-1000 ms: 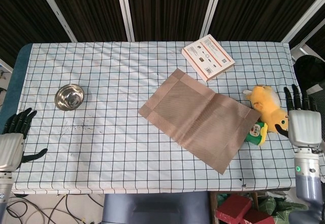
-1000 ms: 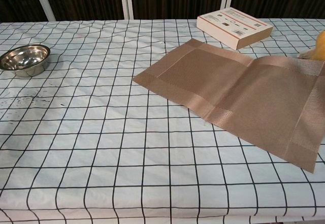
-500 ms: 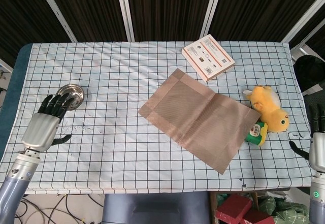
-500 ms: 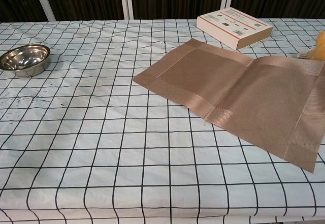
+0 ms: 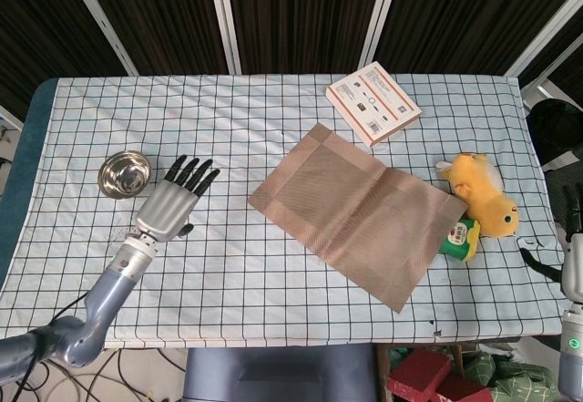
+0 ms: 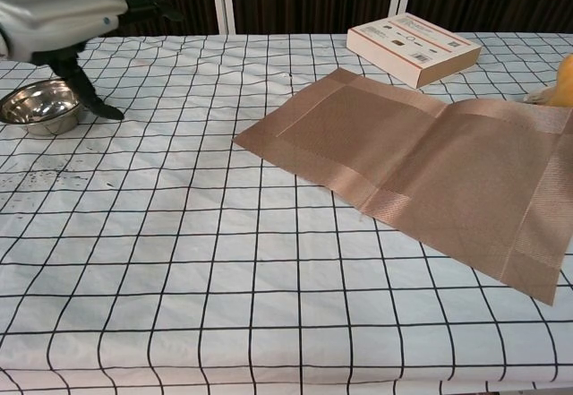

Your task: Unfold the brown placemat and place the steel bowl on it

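The brown placemat [image 5: 357, 212] [image 6: 421, 157] lies spread flat on the checked cloth right of centre, one crease across its middle. The steel bowl [image 5: 125, 173] [image 6: 43, 106] stands upright and empty at the table's left. My left hand [image 5: 173, 201] [image 6: 61, 12] hovers just right of the bowl with fingers spread and nothing in it. My right hand [image 5: 570, 254] shows only as a sliver at the right edge of the head view, off the table; how its fingers lie is hidden.
A white box [image 5: 373, 103] [image 6: 413, 47] lies at the back right. A yellow plush toy [image 5: 480, 200] and a small green packet [image 5: 460, 236] sit against the placemat's right edge. Red blocks [image 5: 435, 381] lie on the floor below the table's front edge.
My left hand has swung in from the table's left edge to just right of the bowl. My right hand has drawn back and out toward the frame edge.
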`<state>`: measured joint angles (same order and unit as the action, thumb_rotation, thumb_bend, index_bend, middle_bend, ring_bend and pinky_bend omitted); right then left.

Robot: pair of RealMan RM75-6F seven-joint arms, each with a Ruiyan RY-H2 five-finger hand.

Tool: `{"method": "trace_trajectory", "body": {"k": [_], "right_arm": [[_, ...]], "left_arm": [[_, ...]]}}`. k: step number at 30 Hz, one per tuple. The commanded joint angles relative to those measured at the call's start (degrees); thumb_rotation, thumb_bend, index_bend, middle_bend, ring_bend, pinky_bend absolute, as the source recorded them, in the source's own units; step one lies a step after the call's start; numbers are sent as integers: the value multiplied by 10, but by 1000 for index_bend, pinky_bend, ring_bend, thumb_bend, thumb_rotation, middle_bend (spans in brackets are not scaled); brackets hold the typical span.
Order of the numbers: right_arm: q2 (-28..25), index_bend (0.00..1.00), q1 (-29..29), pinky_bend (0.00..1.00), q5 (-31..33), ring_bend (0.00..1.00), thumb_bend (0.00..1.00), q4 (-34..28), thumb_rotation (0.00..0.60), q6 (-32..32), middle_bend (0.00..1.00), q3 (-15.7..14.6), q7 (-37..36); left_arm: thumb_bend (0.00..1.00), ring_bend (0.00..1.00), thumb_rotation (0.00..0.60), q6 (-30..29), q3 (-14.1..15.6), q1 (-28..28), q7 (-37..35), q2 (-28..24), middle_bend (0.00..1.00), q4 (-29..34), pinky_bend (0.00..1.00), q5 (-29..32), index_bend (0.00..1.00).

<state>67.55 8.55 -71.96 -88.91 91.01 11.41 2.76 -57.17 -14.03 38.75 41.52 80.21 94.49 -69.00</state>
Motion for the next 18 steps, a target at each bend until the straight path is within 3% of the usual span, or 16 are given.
{"method": "trace_trajectory", "body": {"k": [1,18], "right_arm": [[-1,0,-1,158,4,0,49,1,600,-8,0,5,-8],[-3,0,-6,158,11,0,64,-1,600,-34,0,19,-31]], "left_arm": [[1,0,600,20,-9,42,39,52,0,-52,0,44,19],[28,0,600,51,-14,143,105,157,0,-217,0,157,19]]}}
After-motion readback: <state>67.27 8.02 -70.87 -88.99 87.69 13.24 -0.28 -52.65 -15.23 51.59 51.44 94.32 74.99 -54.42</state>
